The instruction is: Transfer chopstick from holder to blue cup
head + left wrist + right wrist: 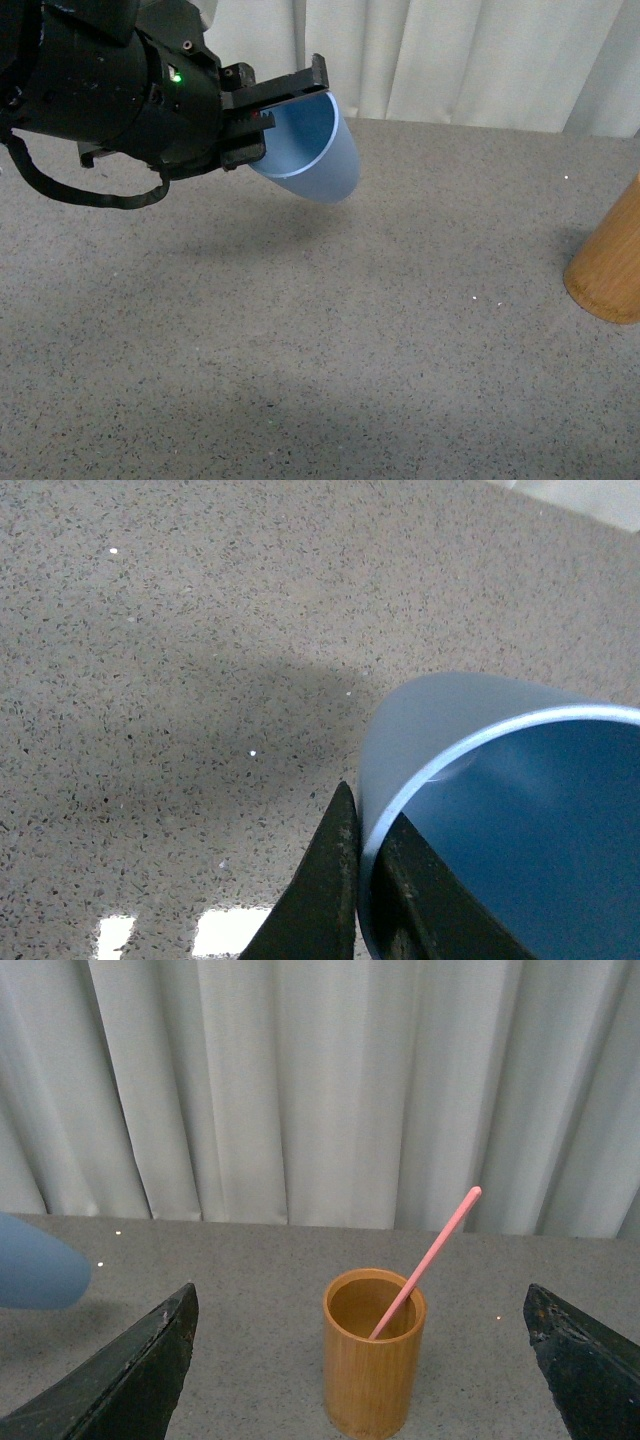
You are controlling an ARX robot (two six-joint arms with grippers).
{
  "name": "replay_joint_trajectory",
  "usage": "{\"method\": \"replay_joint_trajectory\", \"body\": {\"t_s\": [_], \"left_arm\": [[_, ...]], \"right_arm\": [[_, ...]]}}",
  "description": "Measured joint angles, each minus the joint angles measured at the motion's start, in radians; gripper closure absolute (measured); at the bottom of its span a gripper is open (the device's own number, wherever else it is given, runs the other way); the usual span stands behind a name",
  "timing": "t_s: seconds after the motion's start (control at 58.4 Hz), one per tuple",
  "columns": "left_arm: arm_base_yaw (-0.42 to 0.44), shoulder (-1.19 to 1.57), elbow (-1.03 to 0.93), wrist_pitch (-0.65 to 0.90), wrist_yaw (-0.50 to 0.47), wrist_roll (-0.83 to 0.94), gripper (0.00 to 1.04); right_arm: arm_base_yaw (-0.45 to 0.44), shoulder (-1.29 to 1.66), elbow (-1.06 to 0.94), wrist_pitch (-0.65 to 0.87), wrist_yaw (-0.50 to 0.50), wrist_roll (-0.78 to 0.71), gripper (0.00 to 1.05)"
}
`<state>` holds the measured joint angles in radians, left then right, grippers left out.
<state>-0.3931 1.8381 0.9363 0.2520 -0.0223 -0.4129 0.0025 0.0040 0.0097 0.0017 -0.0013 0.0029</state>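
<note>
My left gripper [285,110] is shut on the rim of the light blue cup [312,150] and holds it tilted in the air above the table, its rounded base pointing down and to the right. In the left wrist view the two fingers [330,880] pinch the cup's wall [440,720], one inside and one outside. The orange-brown holder [373,1355] stands upright on the table with one salmon-pink chopstick [430,1255] leaning out of it. My right gripper [370,1380] is open wide and faces the holder. In the front view only part of the holder [612,260] shows at the right edge.
The table [320,350] is grey speckled stone. White curtains [300,1080] hang behind its far edge. The blue cup's base [35,1265] shows at the left of the right wrist view.
</note>
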Motion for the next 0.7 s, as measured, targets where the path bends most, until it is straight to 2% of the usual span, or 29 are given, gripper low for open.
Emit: {"method": "replay_joint_trajectory", "body": {"t_s": [0.257, 0.702], "left_arm": [[-0.046, 0.035, 0.035, -0.089, 0.004, 0.151, 1.01], [-0.138, 0.063, 0.034, -0.116, 0.052, 0.245, 1.01]], "right_arm": [[0.000, 0.000, 0.000, 0.000, 0.000, 0.000, 0.10], [0.000, 0.000, 0.000, 0.000, 0.000, 0.000, 0.10]]}}
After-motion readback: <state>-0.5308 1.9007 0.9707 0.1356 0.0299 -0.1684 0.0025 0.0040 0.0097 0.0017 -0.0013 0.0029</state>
